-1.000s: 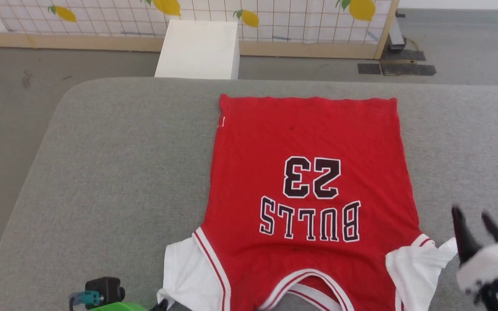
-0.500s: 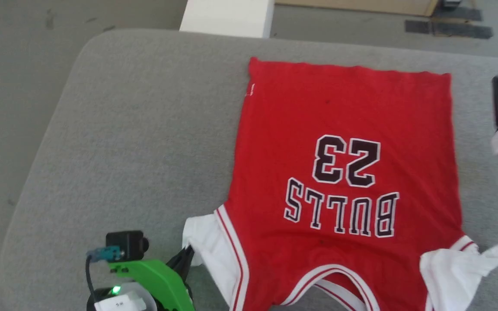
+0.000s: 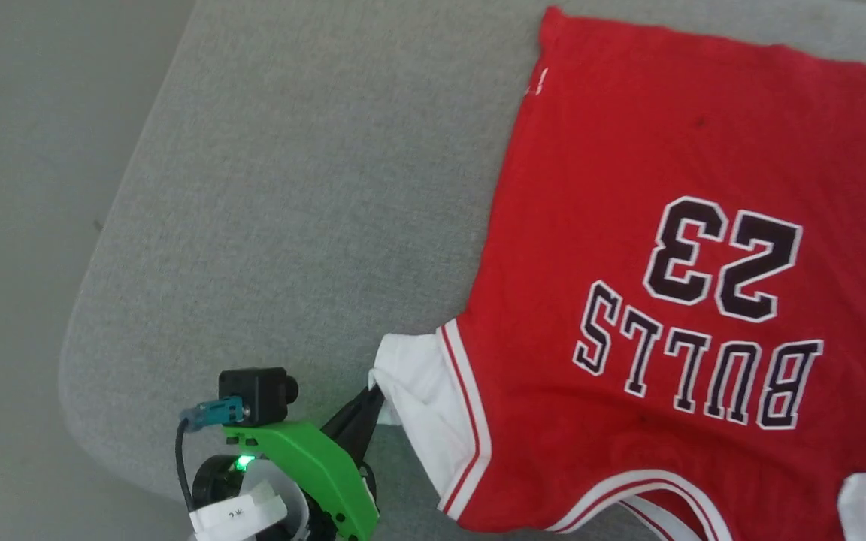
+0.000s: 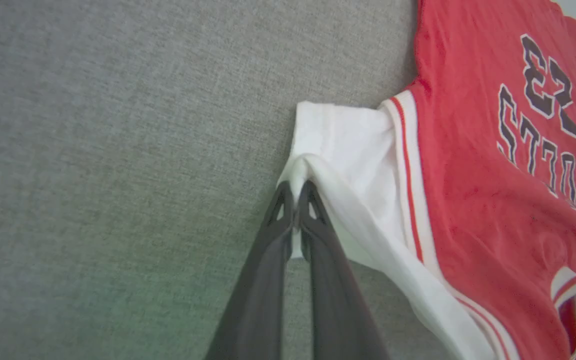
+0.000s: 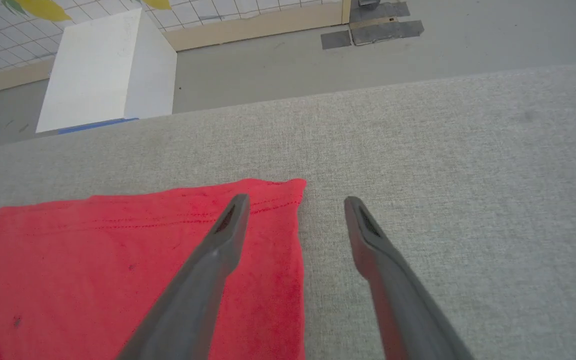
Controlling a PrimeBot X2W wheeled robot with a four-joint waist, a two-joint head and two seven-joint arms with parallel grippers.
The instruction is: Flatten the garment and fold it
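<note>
**Head view.** The garment point(image 3: 666, 225) lay face up on the grey padded surface point(image 3: 290, 188), with its hem toward the far edge, its neckline toward the near edge, and the "BULLS 23" print reading upside down. The red body appeared smooth and spread in a single layer, and a small white tag point(image 3: 537, 81) showed at the far-left hem corner. The left gripper point(image 3: 374, 397) stood near the near-left corner of the surface, its jaws closed on the outer edge of the white left sleeve point(image 3: 422, 391). No fold was visible. By this evidence flattening was judged well advanced on the body and unfinished at the sleeves, with folding not begun.

**Left wrist view.** The two dark fingers point(image 4: 313, 220) met tip to tip on a pinch of white sleeve cloth, which rose in a small ridge between them. The rest of the sleeve ran back in a loose crease to the striped seam trim point(image 4: 405, 165). The red cloth beside the seam lay flat on the surface.

**Right wrist view.** The right gripper point(image 5: 296, 199) held nothing, and its jaws stood wide apart at the far-right hem corner point(image 5: 288, 192) of the garment. One finger was over red cloth and the other over bare grey padding. Whether either tip touched down could not be told. The stitched hem ran straight and close to the far edge, beyond which a white box point(image 5: 103, 70) stood on the floor
</note>
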